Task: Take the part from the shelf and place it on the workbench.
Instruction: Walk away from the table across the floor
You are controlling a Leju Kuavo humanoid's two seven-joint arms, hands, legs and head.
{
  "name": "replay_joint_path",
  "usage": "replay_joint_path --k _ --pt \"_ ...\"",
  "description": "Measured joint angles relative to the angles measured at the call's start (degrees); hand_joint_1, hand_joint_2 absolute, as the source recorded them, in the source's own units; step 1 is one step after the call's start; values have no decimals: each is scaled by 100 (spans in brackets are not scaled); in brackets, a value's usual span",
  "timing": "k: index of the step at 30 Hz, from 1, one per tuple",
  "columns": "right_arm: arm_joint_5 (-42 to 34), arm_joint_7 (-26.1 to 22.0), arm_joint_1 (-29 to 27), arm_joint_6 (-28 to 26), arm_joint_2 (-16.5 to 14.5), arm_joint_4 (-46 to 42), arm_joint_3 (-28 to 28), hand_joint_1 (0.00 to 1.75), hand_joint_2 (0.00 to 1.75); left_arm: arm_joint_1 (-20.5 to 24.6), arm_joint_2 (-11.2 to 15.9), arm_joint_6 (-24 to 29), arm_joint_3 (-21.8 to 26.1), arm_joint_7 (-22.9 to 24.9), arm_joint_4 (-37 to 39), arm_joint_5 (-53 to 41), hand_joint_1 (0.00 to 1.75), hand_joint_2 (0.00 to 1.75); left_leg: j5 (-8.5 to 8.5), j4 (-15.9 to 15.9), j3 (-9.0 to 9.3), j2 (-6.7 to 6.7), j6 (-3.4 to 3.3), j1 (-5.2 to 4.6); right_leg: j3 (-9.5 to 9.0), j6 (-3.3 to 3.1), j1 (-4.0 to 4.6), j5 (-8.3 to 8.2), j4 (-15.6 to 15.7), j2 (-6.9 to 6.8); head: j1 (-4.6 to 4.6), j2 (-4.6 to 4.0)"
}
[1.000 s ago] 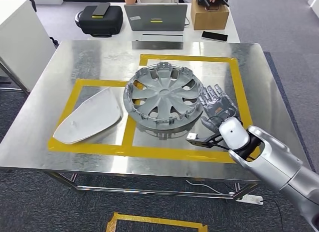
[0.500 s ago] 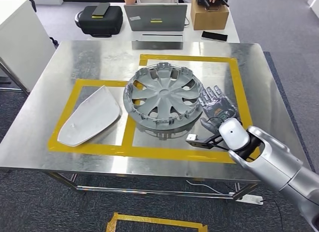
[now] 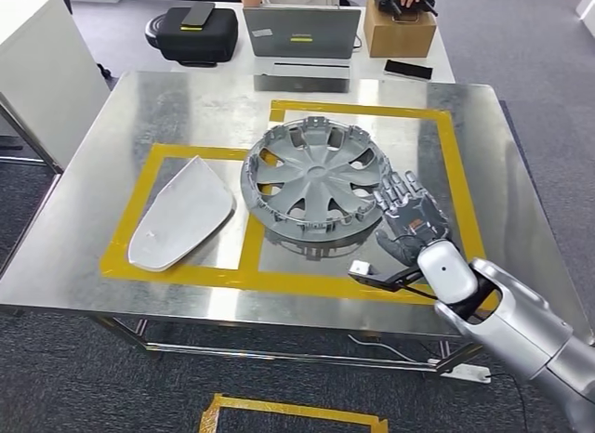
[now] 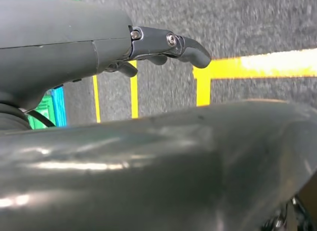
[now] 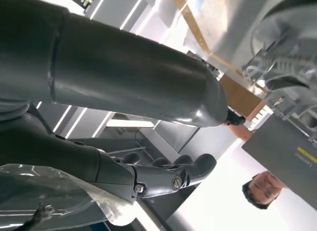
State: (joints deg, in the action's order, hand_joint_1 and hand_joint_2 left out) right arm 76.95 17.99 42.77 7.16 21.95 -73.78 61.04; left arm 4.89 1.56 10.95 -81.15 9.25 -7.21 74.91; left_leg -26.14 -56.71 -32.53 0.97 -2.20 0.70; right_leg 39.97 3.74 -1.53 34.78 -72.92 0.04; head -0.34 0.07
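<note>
On steel surface [image 3: 176, 103], toward middle, I see grey wheel cover [image 3: 313, 177] lying flat, straddling yellow tape line [image 3: 281, 282]. White curved panel [image 3: 181, 215] lies beside it, toward left edge, apart from it. My right hand [image 3: 409, 219] rests near front right corner, fingers [image 3: 397, 193] spread, holding nothing, tips just beside cover's rim; touching or not, I cannot tell. My left hand [image 4: 112, 47] hangs over carpet, fingers loosely extended, empty. Laptop [image 3: 301, 31] and cardboard box [image 3: 399, 33] stand on desk beyond far edge.
</note>
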Motion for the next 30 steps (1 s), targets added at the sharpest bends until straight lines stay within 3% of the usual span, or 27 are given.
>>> replay_joint_path --k 1,3,5,9,11,13,14,15,16,17,19,21,24,28,30 --pt "16 16 -103 -53 45 -86 -37 0 0 2 -2 -10 -19 4 0 1 0 0 0 -8 -3 1 13 9 -67 26 -23 -130 120 -7 -1 0" --pt "58 50 -247 -133 128 -277 -116 0 0 11 -4 -27 -50 27 1 1 0 0 -15 -55 -22 5 73 30 -435 100 -77 -469 828 -45 1 0" --pt "89 81 -317 -173 180 -432 -186 0 0 23 9 -31 -73 60 7 1 0 0 -39 -150 -76 5 163 22 -730 100 -83 -610 1344 -50 19 0" --pt "157 109 -456 -254 242 -671 -310 0 0 29 16 -32 -92 68 13 36 0 0 -89 -278 -166 -2 264 23 -702 -111 -56 -602 1375 -10 12 0" --pt "206 113 -532 -331 264 -782 -388 0 0 30 10 -26 -92 50 13 89 0 0 -430 -634 -294 -15 285 37 -635 -216 -39 -660 1377 -14 -3 0" --pt "261 116 -637 -416 284 -874 -474 0 0 29 10 2 -92 4 14 149 0 0 -935 -1368 -508 -25 274 34 -551 -284 6 -726 1375 -14 -13 0" --pt "294 122 -703 -463 294 -907 -513 0 0 27 12 15 -92 -25 15 172 0 0 -1093 -1681 -577 -29 258 29 -505 -303 32 -761 1374 -13 -15 0" --pt "327 128 -773 -510 307 -935 -545 0 0 26 14 20 -92 -51 15 186 0 0 -1148 -1843 -577 -32 232 21 -456 -316 58 -797 1373 -10 -14 1" --pt "354 134 -836 -556 318 -964 -574 0 0 27 14 17 -92 -69 15 196 0 0 -1090 -1788 -482 -37 195 7 -408 -323 79 -835 1372 -4 -14 1" --pt "378 141 -890 -600 330 -997 -599 0 0 31 15 16 -92 -80 15 202 0 0 -954 -1538 -297 -43 149 -15 -362 -324 95 -873 1371 5 -14 1" --pt "447 176 -989 -726 354 -1081 -664 0 0 44 25 28 -92 -87 16 220 0 0 -692 -732 216 -74 44 -75 -294 -303 114 -946 1371 22 -13 0" --pt "551 222 -1122 -902 385 -1189 -755 0 0 52 39 57 -92 -81 19 237 0 0 -603 -203 514 -107 11 -128 -265 -244 112 -1022 1382 16 -13 0" --pt "660 234 -1337 -1066 417 -1307 -895 0 0 44 44 79 -92 -84 24 243 0 0 -487 -63 472 -98 -1 -154 -235 -136 80 -1097 1412 6 -20 0" --pt "690 180 -1488 -1148 442 -1383 -1000 0 0 57 47 68 -92 -161 24 242 0 0 -292 0 322 -62 -107 -131 -42 -77 75 -541 1044 8 -2 0" --pt "690 179 -1494 -1155 443 -1387 -1007 0 0 58 48 68 -92 -162 24 242 0 0 -283 -1 312 -62 -109 -132 -30 -74 75 -492 995 7 -1 0"
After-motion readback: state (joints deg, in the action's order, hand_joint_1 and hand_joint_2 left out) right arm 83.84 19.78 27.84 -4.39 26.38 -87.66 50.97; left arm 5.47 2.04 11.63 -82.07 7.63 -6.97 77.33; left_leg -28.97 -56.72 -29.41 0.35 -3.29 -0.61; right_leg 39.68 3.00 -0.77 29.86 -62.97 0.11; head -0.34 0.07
